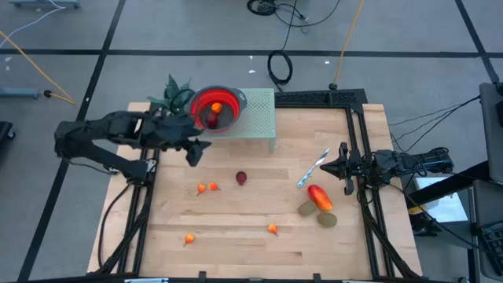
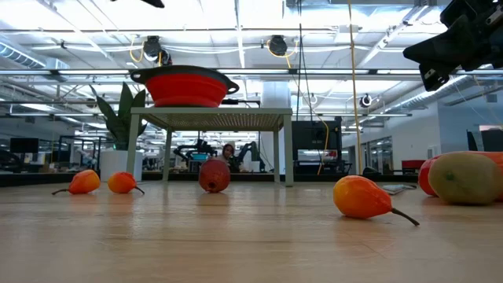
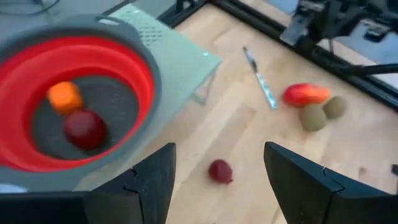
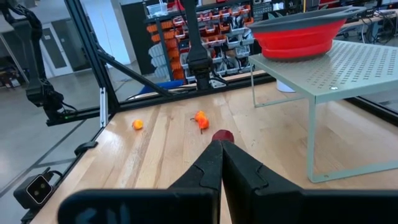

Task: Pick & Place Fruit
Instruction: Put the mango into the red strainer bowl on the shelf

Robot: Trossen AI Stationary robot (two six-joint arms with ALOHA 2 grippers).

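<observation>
A red bowl (image 1: 214,108) with a grey rim stands on a pale green perforated stand (image 1: 259,118) at the far side; an orange piece (image 3: 64,97) and a dark red fruit (image 3: 86,129) lie in it. My left gripper (image 3: 219,149) hangs open and empty in the air just near of the stand (image 1: 195,152), above and left of a dark red fruit (image 1: 241,178) on the table. Small orange pieces (image 1: 201,189) (image 1: 273,229) lie scattered. A red-orange oval (image 1: 320,196) and two brownish-green ovals (image 1: 307,208) sit at the right. My right gripper (image 4: 221,149) waits shut at the right edge.
A slim blue-and-white stick (image 1: 313,169) lies just left of my right gripper and far of the red-orange oval. A green plant (image 1: 169,94) stands left of the bowl. Bare wood stretches along the near edge. Black frame rails (image 1: 357,134) run along the table's right side.
</observation>
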